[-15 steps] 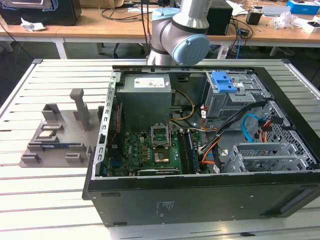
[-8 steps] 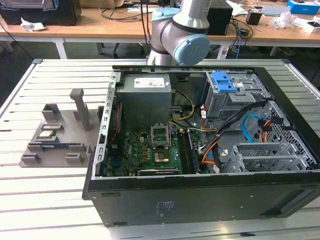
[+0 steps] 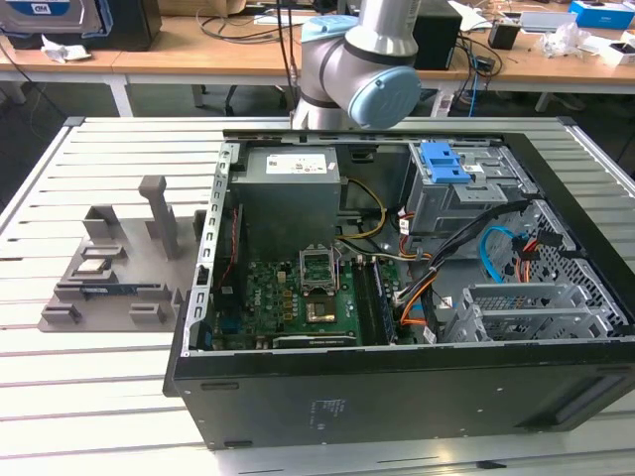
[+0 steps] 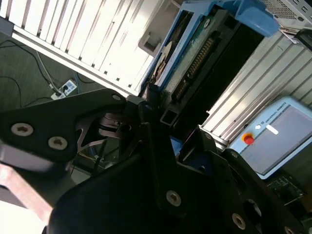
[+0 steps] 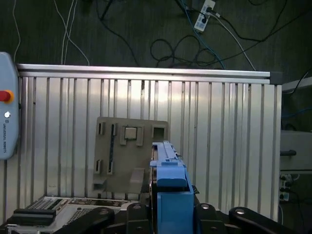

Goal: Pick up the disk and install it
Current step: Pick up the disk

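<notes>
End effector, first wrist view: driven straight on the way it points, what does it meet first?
The end effector grips the disk, whose far end leads. In line: probably the edge of the grey fixture tray on the slatted table, or bare slats just beside it; depth is unclear.

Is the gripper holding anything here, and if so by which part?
Yes: the gripper is shut on the disk, clamped on the end of its blue carrier nearest the wrist; the rest sticks out past it.
</notes>
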Robot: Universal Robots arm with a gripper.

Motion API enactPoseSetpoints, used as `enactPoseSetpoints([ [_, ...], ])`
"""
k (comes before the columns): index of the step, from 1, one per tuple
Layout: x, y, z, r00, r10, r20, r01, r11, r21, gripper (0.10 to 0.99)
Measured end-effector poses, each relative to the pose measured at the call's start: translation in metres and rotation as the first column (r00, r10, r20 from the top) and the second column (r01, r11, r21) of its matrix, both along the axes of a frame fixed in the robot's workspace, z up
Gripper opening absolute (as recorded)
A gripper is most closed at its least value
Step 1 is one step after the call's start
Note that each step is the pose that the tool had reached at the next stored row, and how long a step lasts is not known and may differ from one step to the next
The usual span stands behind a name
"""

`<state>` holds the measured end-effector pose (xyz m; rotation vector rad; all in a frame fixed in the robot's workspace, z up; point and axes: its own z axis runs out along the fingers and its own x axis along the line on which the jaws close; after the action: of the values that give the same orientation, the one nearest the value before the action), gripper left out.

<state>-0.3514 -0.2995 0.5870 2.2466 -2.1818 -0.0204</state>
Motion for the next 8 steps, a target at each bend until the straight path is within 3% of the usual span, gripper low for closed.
enactPoseSetpoints([
  [8, 0.0001, -0.0383, -0.0032, 1.0, 0.0, 0.0001, 0.0, 1.0, 0.0, 0.365],
])
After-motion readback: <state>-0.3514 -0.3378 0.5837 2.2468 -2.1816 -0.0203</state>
